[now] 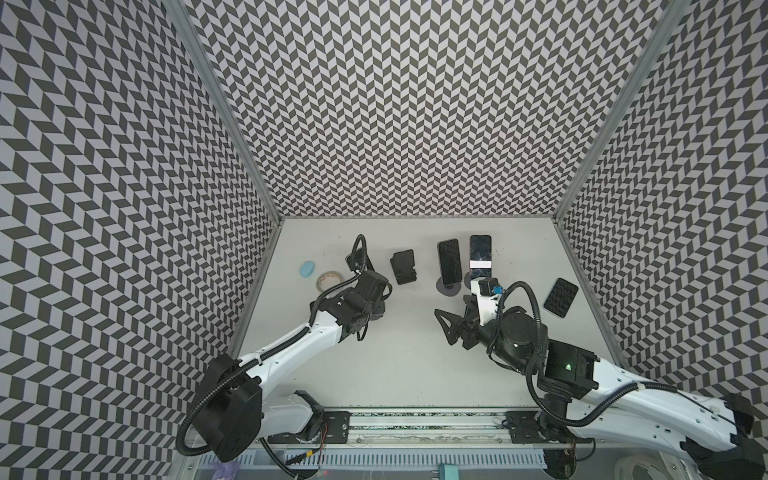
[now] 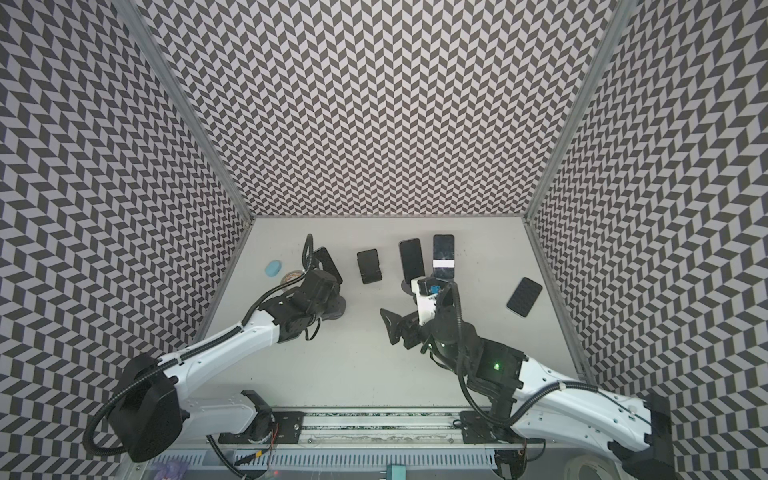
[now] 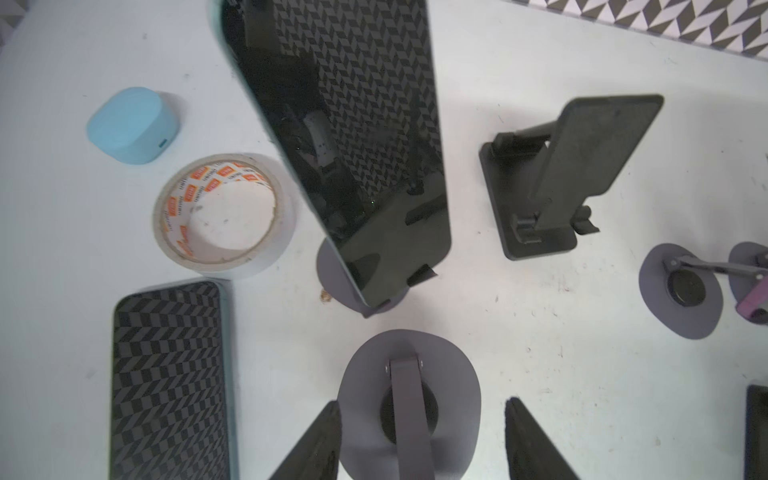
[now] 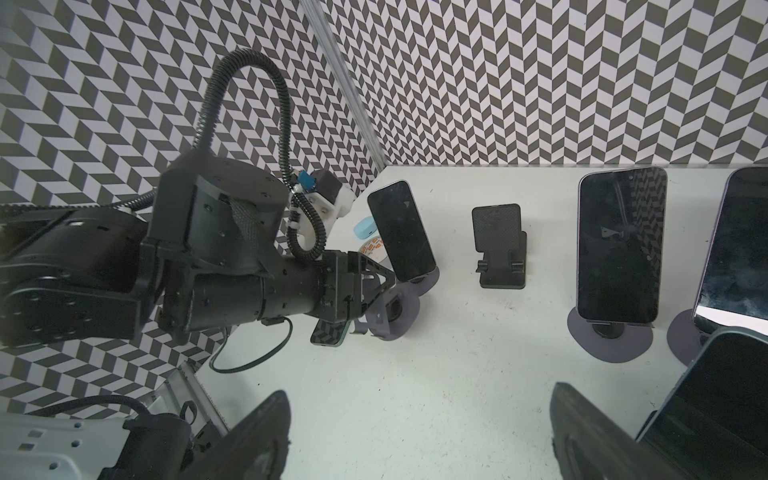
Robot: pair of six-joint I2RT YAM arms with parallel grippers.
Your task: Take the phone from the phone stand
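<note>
Left gripper hangs over an empty grey stand, its two fingers apart with the stand's round base between them and nothing clamped. Whether they touch the base I cannot tell. The phone lies flat, screen up, on the white table just beside that grey stand, off it and clear of the fingers. Near it sit a tape roll and a blue case. A second phone leans tilted on a round base right next to the roll, and an empty black stand is close by. Right gripper hovers well apart from all this, jaws wide with only bare table between them. In both top views two more phones lean on holders side by side toward the back wall, and a flat phone lies near the right wall
</note>
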